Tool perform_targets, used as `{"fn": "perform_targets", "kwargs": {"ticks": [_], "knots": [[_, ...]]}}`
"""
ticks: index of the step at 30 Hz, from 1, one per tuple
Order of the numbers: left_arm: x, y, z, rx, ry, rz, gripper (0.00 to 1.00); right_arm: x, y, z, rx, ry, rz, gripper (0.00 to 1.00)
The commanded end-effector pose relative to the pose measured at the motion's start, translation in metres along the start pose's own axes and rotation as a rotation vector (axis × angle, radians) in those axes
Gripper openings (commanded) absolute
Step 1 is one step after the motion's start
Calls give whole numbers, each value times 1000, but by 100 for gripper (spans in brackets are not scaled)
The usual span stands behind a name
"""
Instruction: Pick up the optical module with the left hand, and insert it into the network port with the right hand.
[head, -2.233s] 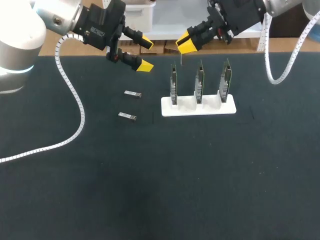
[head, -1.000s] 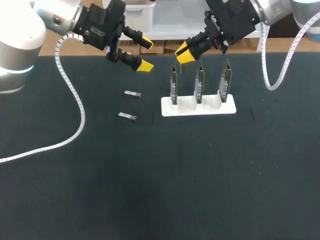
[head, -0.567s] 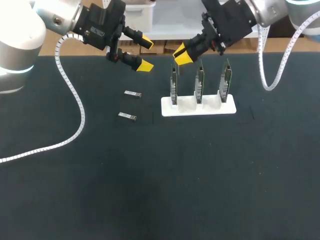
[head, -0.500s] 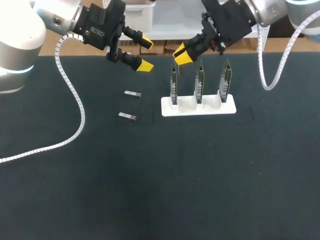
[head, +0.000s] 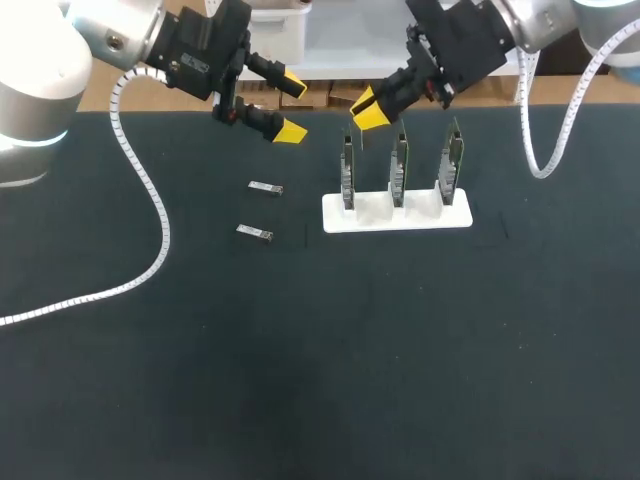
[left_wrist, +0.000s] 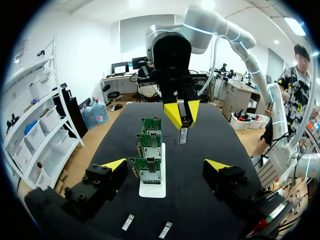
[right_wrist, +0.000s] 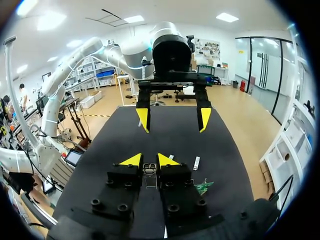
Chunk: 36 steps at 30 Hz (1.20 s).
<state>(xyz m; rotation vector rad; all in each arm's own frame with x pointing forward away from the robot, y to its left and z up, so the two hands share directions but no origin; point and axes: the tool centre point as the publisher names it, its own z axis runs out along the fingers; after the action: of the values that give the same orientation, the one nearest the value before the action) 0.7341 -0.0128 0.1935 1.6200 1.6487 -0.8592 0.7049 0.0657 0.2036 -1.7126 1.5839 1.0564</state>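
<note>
Left jaws spread wide, empty, above far-left surface. Far loose module and near loose module lie nearby. White rack holds three boards, right of them. Right jaws clamp held module above rack's left end.

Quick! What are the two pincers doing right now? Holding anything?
Left pincer: open, holding nothing.
Right pincer: closed on a small silver metal optical module.

Three optical modules, three upright circuit boards, one white stand
</note>
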Motion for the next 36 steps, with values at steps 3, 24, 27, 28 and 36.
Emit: {"fn": "perform_targets", "kwargs": {"ticks": [3, 24, 27, 28, 36], "knots": [[-1, 0, 0, 1, 6, -3, 100, -8, -1, 1, -2, -9, -27, 0], [-1, 0, 0, 1, 6, -3, 100, -6, -16, 5, 0, 11, -35, 0], [-1, 0, 0, 1, 6, -3, 100, -4, -15, 4, 2, 15, -32, 0], [-1, 0, 0, 1, 6, -3, 100, -3, -16, 5, 0, 18, -31, 0], [-1, 0, 0, 1, 6, -3, 100, 3, -22, 11, -8, 35, -17, 0]]}}
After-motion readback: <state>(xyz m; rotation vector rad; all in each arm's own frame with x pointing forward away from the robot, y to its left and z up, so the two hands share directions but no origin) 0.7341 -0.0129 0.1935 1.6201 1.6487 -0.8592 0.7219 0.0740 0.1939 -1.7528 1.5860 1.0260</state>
